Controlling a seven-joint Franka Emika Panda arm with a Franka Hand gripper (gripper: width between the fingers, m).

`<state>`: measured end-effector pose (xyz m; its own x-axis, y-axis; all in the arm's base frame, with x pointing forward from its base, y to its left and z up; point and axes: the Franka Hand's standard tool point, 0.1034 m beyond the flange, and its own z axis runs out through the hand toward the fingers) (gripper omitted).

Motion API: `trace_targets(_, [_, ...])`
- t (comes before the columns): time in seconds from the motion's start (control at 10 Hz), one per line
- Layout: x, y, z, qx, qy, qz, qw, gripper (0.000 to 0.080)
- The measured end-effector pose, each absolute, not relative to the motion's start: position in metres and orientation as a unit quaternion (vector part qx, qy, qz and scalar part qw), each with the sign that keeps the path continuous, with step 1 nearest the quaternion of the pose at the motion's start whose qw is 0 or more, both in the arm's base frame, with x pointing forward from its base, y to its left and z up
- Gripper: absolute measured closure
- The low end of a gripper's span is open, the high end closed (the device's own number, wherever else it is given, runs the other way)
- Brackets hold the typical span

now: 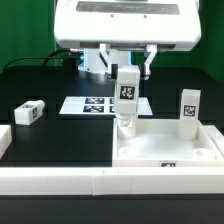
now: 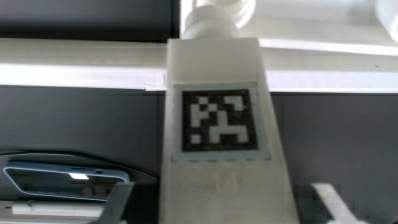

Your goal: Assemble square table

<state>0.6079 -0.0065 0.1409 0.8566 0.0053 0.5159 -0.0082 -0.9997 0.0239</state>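
The square table's white top [image 1: 165, 152] lies rim-up on the exterior view's right. One white tagged leg [image 1: 190, 110] stands upright at its far right corner. A second leg [image 1: 128, 98] stands upright at the far left corner, and my gripper [image 1: 128, 76] holds another leg in the air in front of it. In the wrist view this leg [image 2: 222, 118] fills the middle, its far end above the top's white rim [image 2: 89, 65]. My gripper [image 2: 222, 208] flanks it, one finger [image 2: 331, 202] showing on each side. A fourth leg [image 1: 30, 112] lies loose on the left.
The marker board [image 1: 92, 105] lies flat behind the top's left corner. Long white border rails [image 1: 60, 182] run along the front and the left edge [image 1: 4, 140]. A dark glossy object [image 2: 68, 185] shows beside the held leg in the wrist view.
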Motion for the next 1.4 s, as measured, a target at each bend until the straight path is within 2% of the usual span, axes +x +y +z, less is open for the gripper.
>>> trace_targets(0.4, [0.628, 0.096, 0.137, 0.961, 0.014, 0.275, -0.027, 0.0512])
trace_targets(0.8, [0.626, 0.099, 0.133, 0.96, 0.017, 0.279, -0.025, 0.0512])
trace_targets(1.1, [0.629, 0.101, 0.119, 0.954, 0.057, 0.293, -0.008, 0.0512])
trace_targets(1.4, [0.628, 0.103, 0.118, 0.955, 0.058, 0.292, -0.009, 0.0512])
